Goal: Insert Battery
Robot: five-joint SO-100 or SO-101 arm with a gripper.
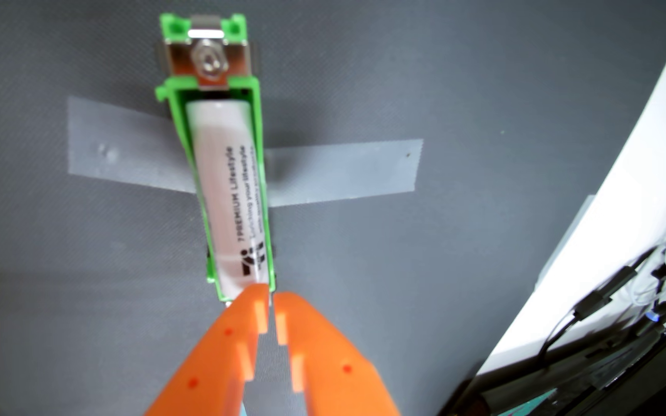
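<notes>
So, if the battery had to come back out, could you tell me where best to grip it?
Probably the battery top, from above: the green holder walls cover its sides, and the metal contact blocks the far end. The gripper sits nearly closed at the near end.

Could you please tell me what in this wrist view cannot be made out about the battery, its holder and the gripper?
- Near end of the battery and of the green holder: covered by the orange gripper tips, so full seating is unclear.
- Far contact: the metal clip is blurred; touch with the battery cannot be told.
- Smaller print on the battery: too blurred to read.
- Gripper base: cut off by the bottom edge.
</notes>
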